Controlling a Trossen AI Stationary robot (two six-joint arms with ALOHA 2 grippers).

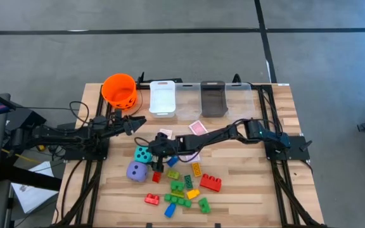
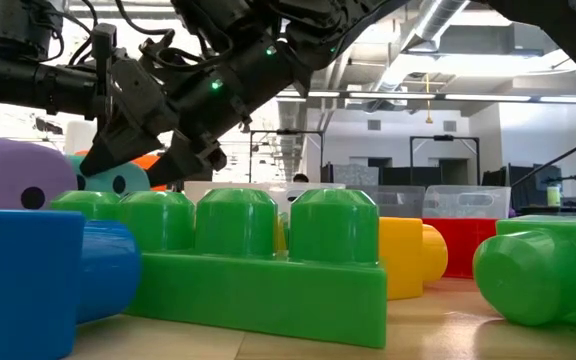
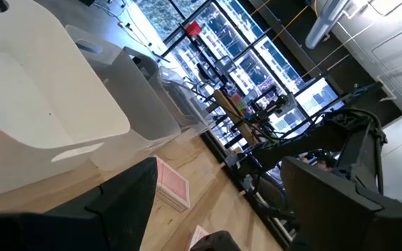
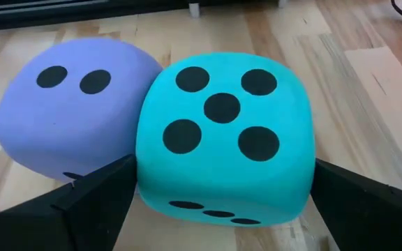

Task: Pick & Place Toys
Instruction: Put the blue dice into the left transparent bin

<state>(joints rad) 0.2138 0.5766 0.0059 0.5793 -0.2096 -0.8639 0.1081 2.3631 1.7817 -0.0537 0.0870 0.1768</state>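
The teal die [image 4: 222, 139] rests on the table against the purple die [image 4: 61, 111]. My right gripper [image 4: 223, 174] is open, slanting down, with one finger on either side of the teal die; I see no touch. In the high view it [image 1: 152, 149] reaches in from the table's right side. Small bricks [image 1: 182, 187] in red, green, yellow, blue and orange lie near the front edge. Pink-backed cards [image 1: 198, 127] lie flat behind the right arm. My left gripper [image 1: 135, 123] waits open and level at the left, with nothing between its fingers.
An orange bucket [image 1: 119, 90], a white bin [image 1: 163, 98] and clear bins [image 1: 213, 98] stand in a row along the far edge. In the low view a green brick [image 2: 258, 260] and a blue brick [image 2: 38, 270] fill the foreground.
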